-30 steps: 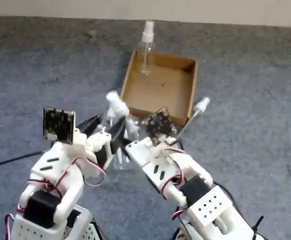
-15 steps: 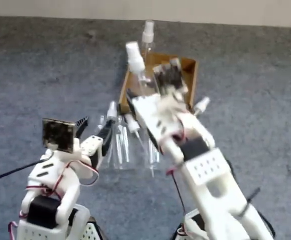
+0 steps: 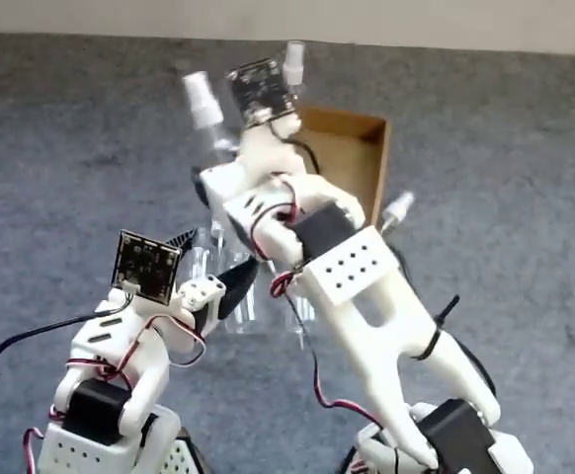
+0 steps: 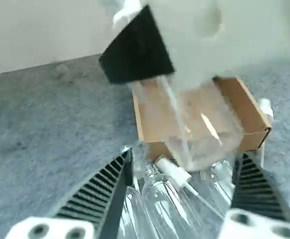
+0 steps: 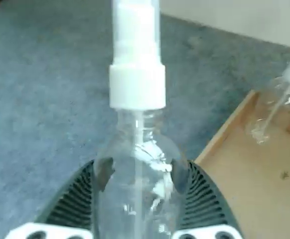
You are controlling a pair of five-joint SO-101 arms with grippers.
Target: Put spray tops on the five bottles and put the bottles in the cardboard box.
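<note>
Bottle [image 5: 137, 144] with its spray top on is clamped in our right tool [image 5: 137, 174], held high just beside the cardboard box [image 3: 352, 117] — poised, we judge, for lowering in. Our left tool [image 4: 185, 158] gapes wide above the bottles [image 4: 170, 199] lying on the surface [image 3: 515, 197].

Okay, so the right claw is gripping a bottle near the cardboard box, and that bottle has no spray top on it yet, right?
Not quite. The bottle in the right claw, near the cardboard box, already has a white spray top on it; the right wrist view shows it.
</note>
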